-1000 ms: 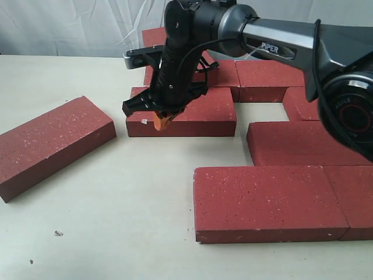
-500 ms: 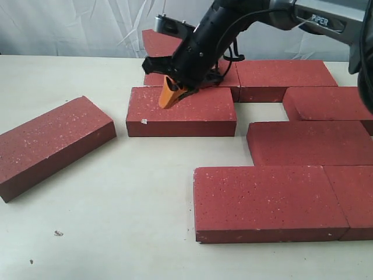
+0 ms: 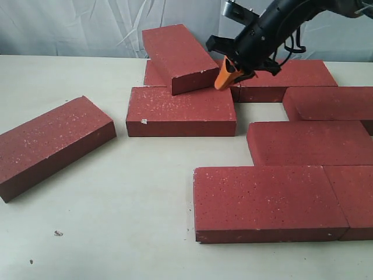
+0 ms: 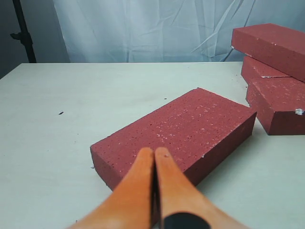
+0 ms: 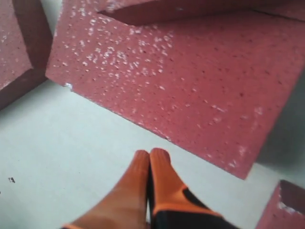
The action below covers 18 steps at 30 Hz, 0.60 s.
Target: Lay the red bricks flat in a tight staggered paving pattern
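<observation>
the red bricks (image 3: pixel 180 111) look like proper rough masonry: dead matt, grainy faces peppered with pale speckles, and a pale chip on one corner. table (image 3: pixel 134 192) is a smooth off-white top, matt with barely any sheen. backdrop (image 3: pixel 70 26) is thin whitish cloth, creased, a bit shiny along the folds. left gripper (image 4: pixel 153 151) and right gripper (image 5: pixel 150 153) both have orange fingers that look like smooth plastic or rubber, soft satin finish. right arm (image 3: pixel 280 23) casing looks black and semi-gloss

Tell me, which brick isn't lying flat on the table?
The tilted brick at the back, just left of the right claw. It leans on top of the brick under it; the rest look flat on the table.
</observation>
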Tool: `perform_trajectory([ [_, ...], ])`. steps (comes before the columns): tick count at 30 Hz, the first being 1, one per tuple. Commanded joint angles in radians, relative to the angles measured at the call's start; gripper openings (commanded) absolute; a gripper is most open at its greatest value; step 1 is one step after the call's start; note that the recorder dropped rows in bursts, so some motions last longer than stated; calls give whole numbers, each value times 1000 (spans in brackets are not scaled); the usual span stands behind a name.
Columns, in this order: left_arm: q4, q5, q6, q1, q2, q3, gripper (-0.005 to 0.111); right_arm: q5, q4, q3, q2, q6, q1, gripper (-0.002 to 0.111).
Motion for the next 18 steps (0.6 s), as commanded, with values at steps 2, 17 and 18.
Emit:
perform_trajectory([
  [2,1,-7,0,-1,-5,5,0,9,-17,123,-87,-12,-64,-1],
  [17,17,-7,0,-1,-5,5,0,-168,-150,428,-334,-12,-117,-1],
  [18,17,-7,0,-1,-5,5,0,-177,-150,442,-346,-12,-117,-1],
])
